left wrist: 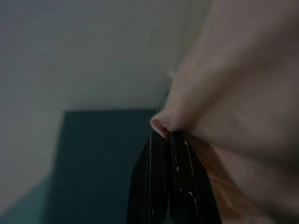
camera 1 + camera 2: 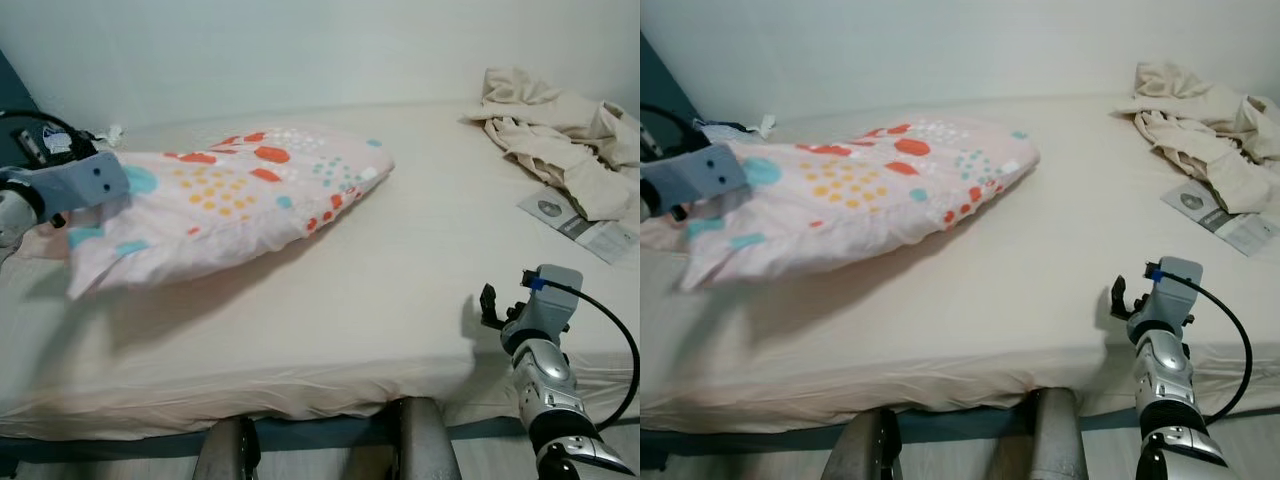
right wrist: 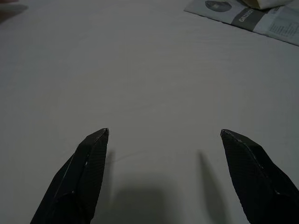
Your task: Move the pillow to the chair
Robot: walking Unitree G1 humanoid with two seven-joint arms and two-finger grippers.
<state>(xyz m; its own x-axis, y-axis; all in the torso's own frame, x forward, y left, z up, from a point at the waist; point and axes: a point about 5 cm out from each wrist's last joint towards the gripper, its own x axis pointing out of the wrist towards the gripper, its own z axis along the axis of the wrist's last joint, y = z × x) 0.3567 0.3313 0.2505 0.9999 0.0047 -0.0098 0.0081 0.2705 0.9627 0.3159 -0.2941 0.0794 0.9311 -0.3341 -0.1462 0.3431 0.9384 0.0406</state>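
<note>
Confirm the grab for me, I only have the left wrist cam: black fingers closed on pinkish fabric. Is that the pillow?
Observer: Yes. The left hand is shut on one end of the spotted pillow, and that end is raised off the bed.
Operator: Far end of the pillow?
Observer: It looks to be resting on the mattress, toward the wall.
Operator: Right hand?
Observer: The right hand is open, holding nothing, low over bare sheet near the bed's front edge.
Operator: Anything else on the bed?
Observer: A crumpled beige cloth and a leaflet at the far right, apart from the pillow.
</note>
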